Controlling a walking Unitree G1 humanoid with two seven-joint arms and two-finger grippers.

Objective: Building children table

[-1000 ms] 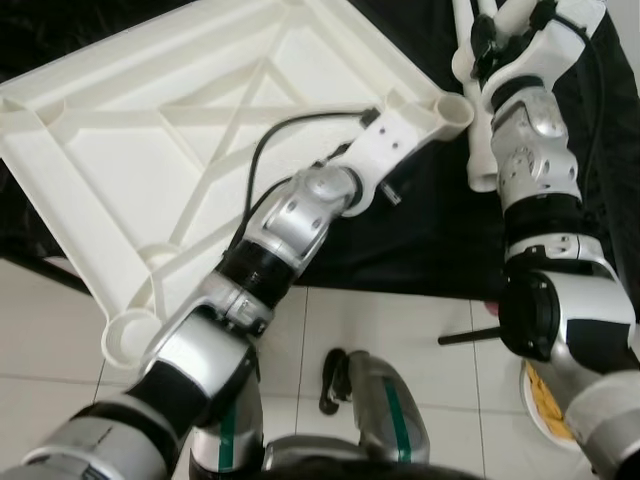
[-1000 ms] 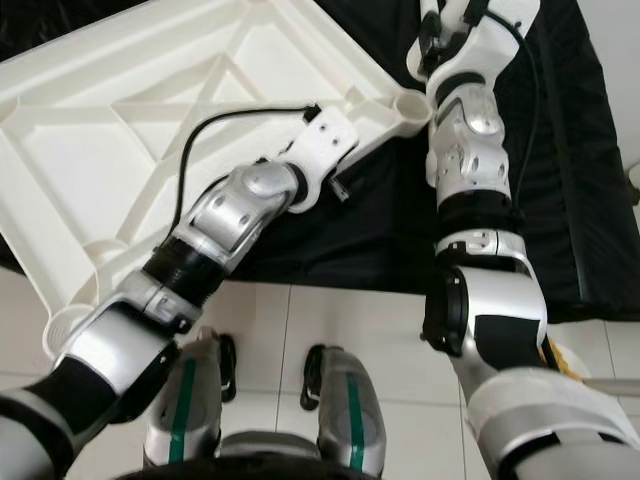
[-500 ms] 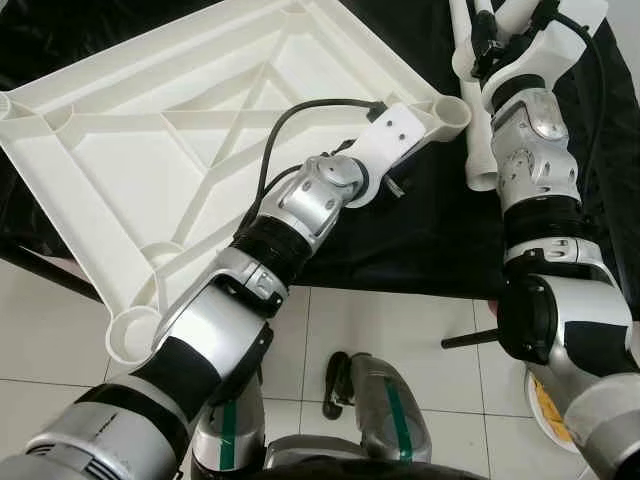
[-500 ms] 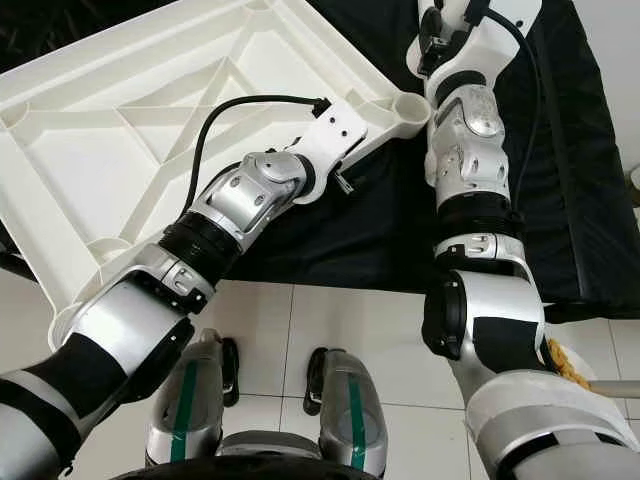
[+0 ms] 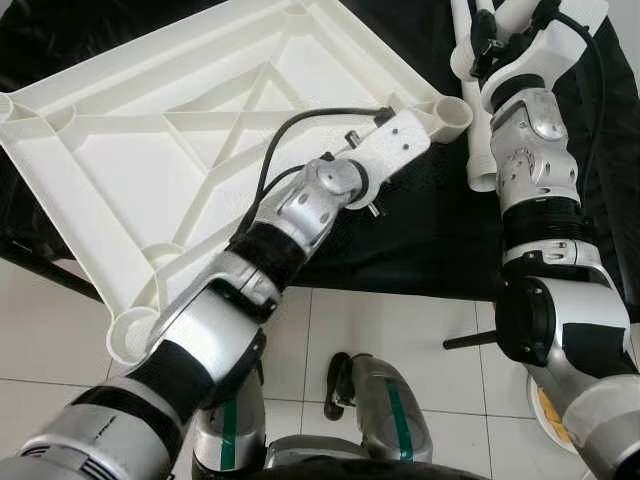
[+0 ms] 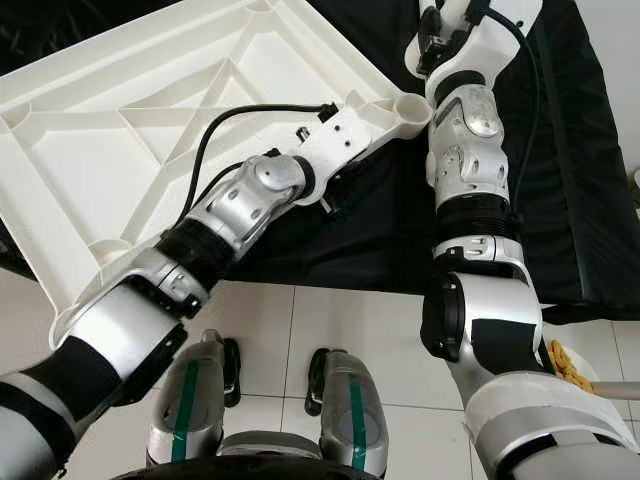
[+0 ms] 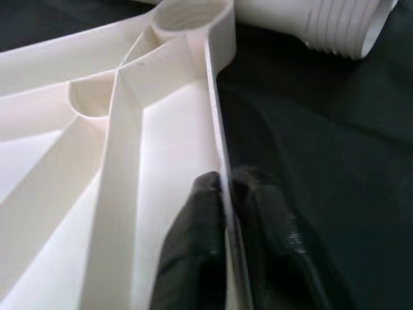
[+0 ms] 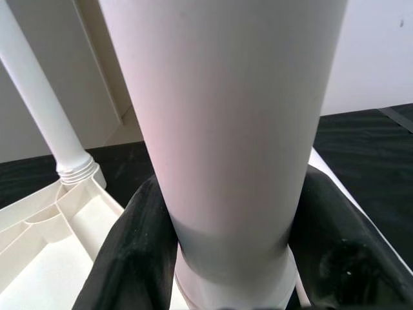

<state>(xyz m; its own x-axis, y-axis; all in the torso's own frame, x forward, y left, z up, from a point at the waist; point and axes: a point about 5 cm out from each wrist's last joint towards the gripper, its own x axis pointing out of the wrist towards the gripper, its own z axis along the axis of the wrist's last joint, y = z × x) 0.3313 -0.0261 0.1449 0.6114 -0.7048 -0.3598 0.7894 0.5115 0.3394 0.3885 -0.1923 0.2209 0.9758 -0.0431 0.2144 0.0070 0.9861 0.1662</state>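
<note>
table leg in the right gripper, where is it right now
In the right wrist view the white table leg sits clamped between the right gripper's black fingers, held beside the upturned tabletop's corner socket, above the black cloth.

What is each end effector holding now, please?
Left end effector: closed on the rim of the white tabletop.
Right end effector: closed around a white table leg.

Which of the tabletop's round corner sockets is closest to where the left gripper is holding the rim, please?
The socket at the corner beside the lying leg; the left gripper clamps the tabletop rim just short of it.
</note>
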